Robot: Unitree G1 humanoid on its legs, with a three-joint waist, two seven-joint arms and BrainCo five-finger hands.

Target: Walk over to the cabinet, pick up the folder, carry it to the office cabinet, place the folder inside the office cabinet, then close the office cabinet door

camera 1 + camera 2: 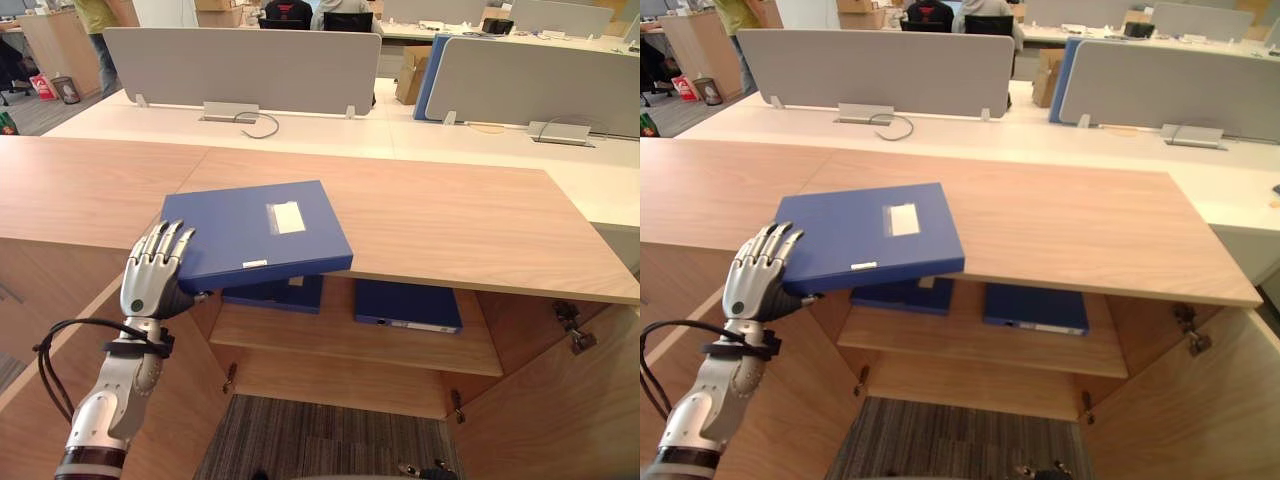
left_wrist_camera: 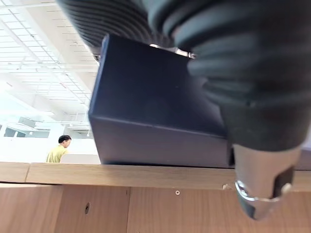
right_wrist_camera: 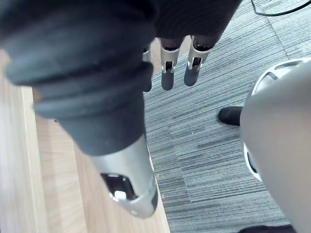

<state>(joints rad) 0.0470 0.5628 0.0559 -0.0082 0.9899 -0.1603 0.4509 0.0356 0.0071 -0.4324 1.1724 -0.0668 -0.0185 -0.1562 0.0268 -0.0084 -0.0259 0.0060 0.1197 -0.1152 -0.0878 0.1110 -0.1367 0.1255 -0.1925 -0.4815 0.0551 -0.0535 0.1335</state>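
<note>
The robot's left hand [image 1: 152, 280] is open around the near left corner of a flat blue box folder [image 1: 255, 235], with its fingers spread on the lid and its thumb tucked beneath. The folder rests on the light wooden cabinet top [image 1: 450, 220], and its near edge juts past the front lip above the open compartment. On the wooden shelf [image 1: 350, 350] below lie two other blue folders [image 1: 408, 305]. The right hand [image 3: 167, 80] hangs over grey striped carpet [image 3: 209, 145], fingers loose and holding nothing.
</note>
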